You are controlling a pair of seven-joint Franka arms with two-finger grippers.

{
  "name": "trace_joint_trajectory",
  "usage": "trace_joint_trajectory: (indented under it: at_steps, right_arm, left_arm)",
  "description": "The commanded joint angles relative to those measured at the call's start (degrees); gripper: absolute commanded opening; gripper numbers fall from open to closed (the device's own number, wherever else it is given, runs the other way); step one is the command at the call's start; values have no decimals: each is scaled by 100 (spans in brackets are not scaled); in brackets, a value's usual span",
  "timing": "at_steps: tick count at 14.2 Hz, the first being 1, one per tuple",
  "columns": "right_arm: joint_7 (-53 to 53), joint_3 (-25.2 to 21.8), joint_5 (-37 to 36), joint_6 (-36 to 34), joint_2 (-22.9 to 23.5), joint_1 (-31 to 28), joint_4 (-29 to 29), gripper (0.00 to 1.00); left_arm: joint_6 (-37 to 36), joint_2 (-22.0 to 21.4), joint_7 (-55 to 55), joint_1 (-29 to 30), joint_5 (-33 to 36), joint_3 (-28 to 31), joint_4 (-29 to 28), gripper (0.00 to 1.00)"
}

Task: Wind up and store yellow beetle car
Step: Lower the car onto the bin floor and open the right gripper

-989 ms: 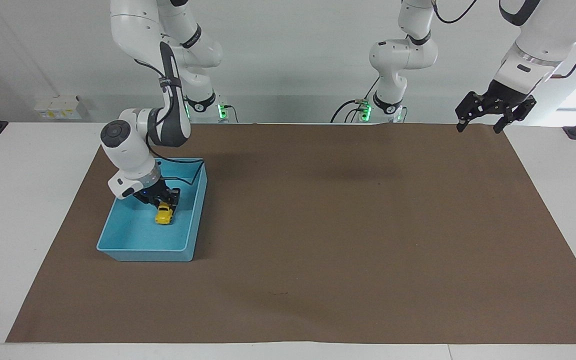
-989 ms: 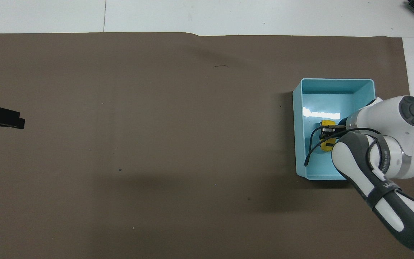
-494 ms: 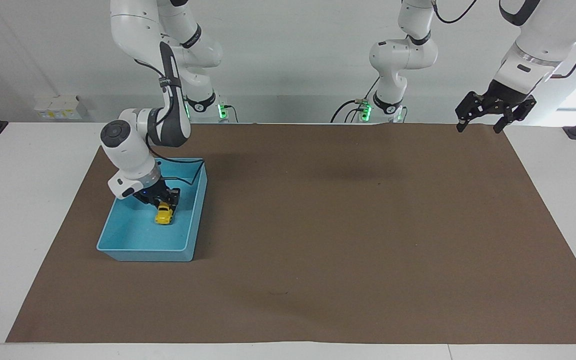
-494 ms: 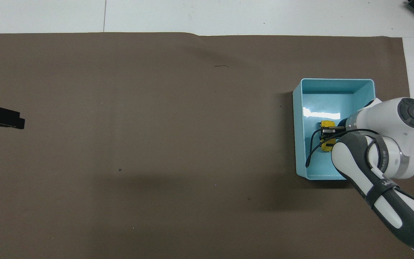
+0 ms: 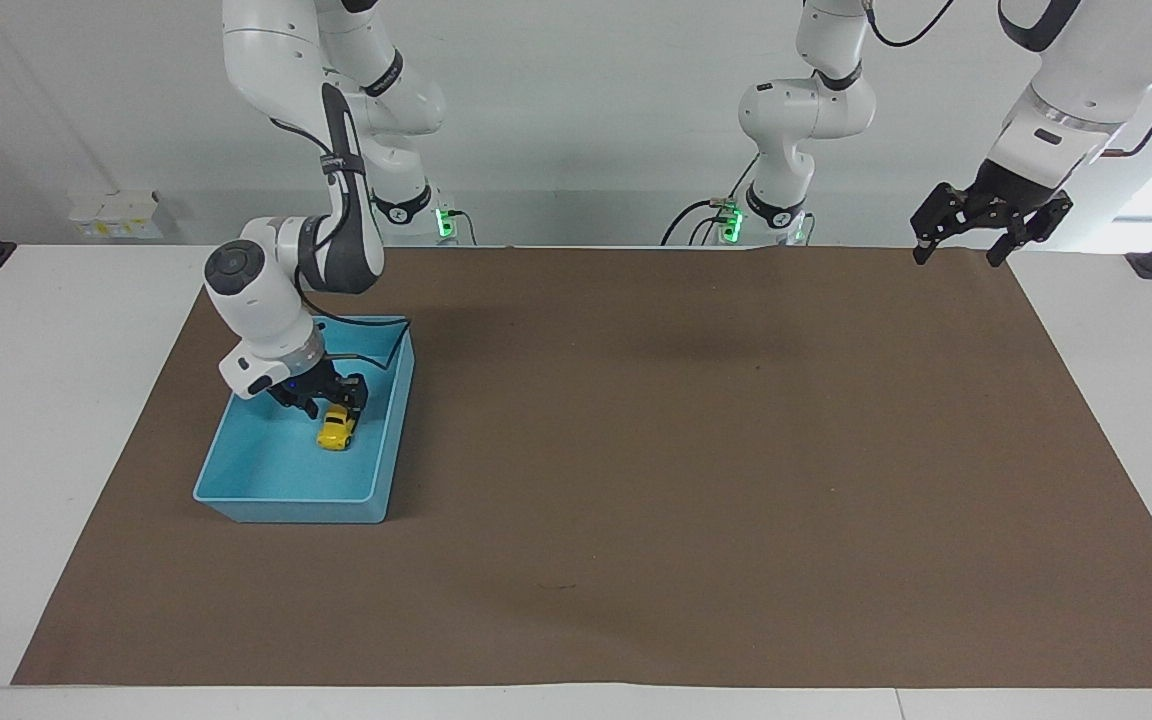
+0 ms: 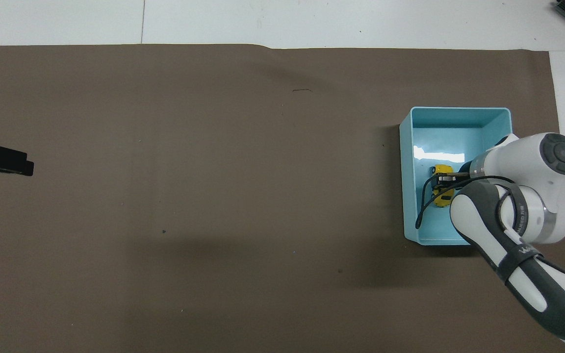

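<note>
1. Right gripper [image 5: 328, 397] sits low inside the bin [image 5: 236, 480] at the right arm's end of the table; we see its fingers parted just above the car [image 5: 337, 430], no longer clamped on it as they were a second ago.
2. We find the car resting on the bin floor, near the wall that faces the table's middle, a little clear of the fingertips.
3. We judge the release done: the car is stored, and what remains is to lift the right arm out without nudging the car.
4. Left gripper [image 5: 971, 232] waits raised and open over the mat's [image 5: 696, 450] side edge at the left arm's end.
</note>
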Motion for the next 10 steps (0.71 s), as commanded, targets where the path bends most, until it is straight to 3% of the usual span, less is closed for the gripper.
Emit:
trace_joint_trajectory:
  at_steps: [1,10]
  right_arm:
    - [-131,38,-56,-51,-66,-39,168,100]
    - [598,108,-74,-1562,-295,145,1214,100]
  left_arm:
    - [-21,-100,-3,9,58,-2,-67,100]
    - [-21,-100,-3,9,58,-10,-67,100]
